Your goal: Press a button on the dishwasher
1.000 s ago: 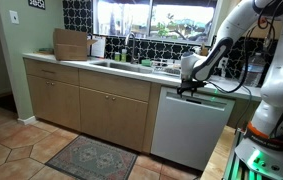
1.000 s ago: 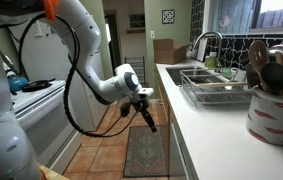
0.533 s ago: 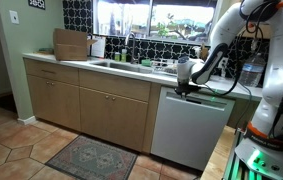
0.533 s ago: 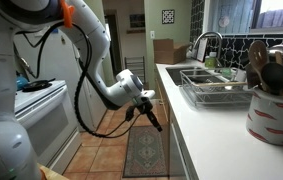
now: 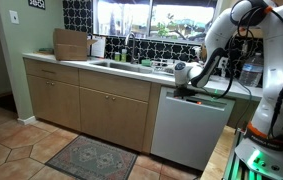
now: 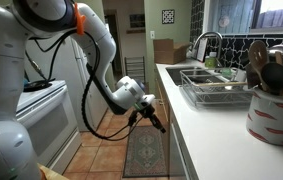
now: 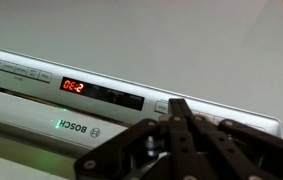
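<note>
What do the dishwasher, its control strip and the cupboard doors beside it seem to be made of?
The dishwasher looks like painted or enamelled metal: smooth, flat, uniformly white. Its control strip seems brushed metal or silver-coated plastic, with a soft sheen. The cabinet doors look like light wood or veneer, matte tan; grain too small to see.

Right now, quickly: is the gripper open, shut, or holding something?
The gripper: shut, fingers pressed together, holding nothing; its tip points at the control strip of the dishwasher.
</note>
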